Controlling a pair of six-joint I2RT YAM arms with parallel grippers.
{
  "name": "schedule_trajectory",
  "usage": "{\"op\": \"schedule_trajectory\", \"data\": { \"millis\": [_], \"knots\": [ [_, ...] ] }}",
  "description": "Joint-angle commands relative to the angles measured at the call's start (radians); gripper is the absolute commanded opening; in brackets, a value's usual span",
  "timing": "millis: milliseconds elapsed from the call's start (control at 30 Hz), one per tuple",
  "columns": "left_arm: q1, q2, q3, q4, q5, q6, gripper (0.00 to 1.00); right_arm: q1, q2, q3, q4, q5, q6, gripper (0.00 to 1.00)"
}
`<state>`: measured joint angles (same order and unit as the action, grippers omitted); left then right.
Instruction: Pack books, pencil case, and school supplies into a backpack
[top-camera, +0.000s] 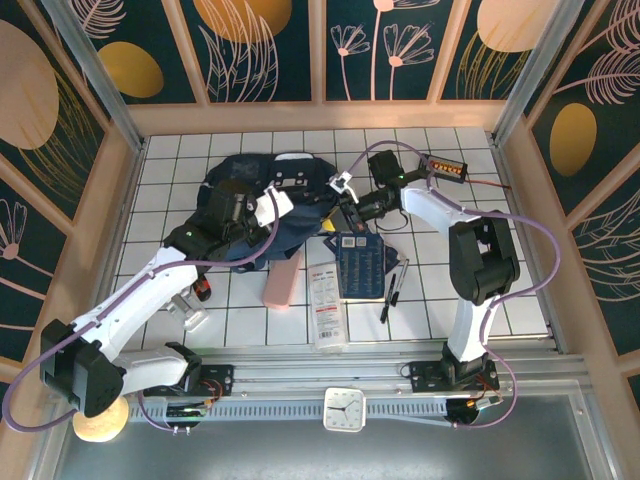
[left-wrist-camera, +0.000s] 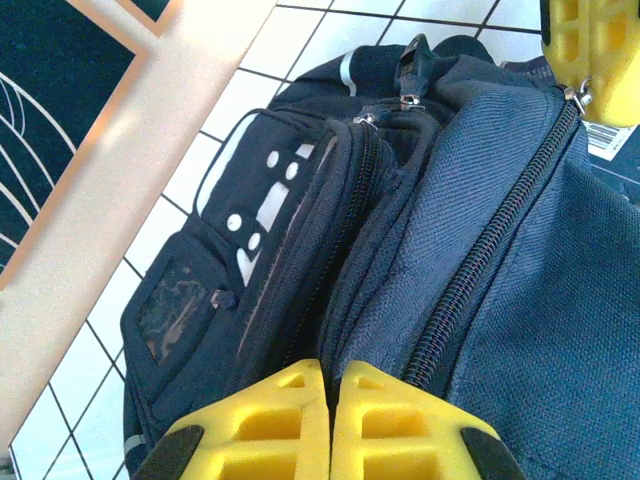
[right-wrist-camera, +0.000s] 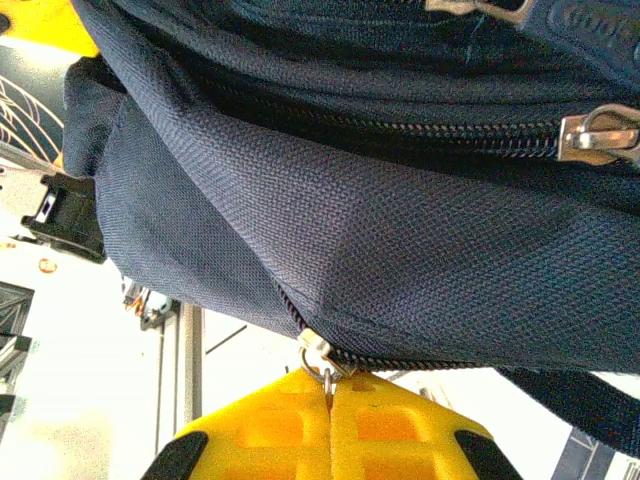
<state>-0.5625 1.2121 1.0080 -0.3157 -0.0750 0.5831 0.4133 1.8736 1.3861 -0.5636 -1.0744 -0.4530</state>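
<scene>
Pincers meet at the large navy blue fabric backpack, which lies at the upper middle of the white tiled surface. The left pincer is pressed together on the backpack's cloth beside a zipper. The right pincer is pinching a small metal zipper pull. Below the backpack, at the frame's centre, lie a pink rounded soft pencil case, a long narrow white booklet, a thin dark navy book and two slim dark pens.
</scene>
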Motion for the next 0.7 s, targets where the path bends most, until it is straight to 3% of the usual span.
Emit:
{"op": "schedule_trajectory", "data": {
  "millis": [0,133,233,567,600,667],
  "knots": [
    [-0.003,0.003,0.028,0.069,-0.081,-0.023,0.00,0.032,0.016,-0.004,-0.059,0.027,0.094,0.00],
    [-0.122,0.067,0.044,0.068,-0.090,-0.086,0.00,0.092,0.025,0.008,0.045,0.072,0.289,0.00],
    [-0.177,0.103,0.032,0.129,-0.073,-0.168,0.00,0.110,0.030,0.052,0.046,0.096,0.336,0.00],
    [-0.228,0.233,0.117,0.208,-0.017,-0.288,0.00,0.124,0.059,0.129,0.019,0.151,0.437,0.00],
    [-0.228,0.236,0.125,0.200,-0.029,-0.308,0.02,0.117,0.052,0.114,0.016,0.165,0.433,0.00],
    [-0.227,0.214,0.120,0.187,-0.053,-0.335,0.36,0.098,0.036,0.088,0.004,0.187,0.425,0.00]
  ]
}}
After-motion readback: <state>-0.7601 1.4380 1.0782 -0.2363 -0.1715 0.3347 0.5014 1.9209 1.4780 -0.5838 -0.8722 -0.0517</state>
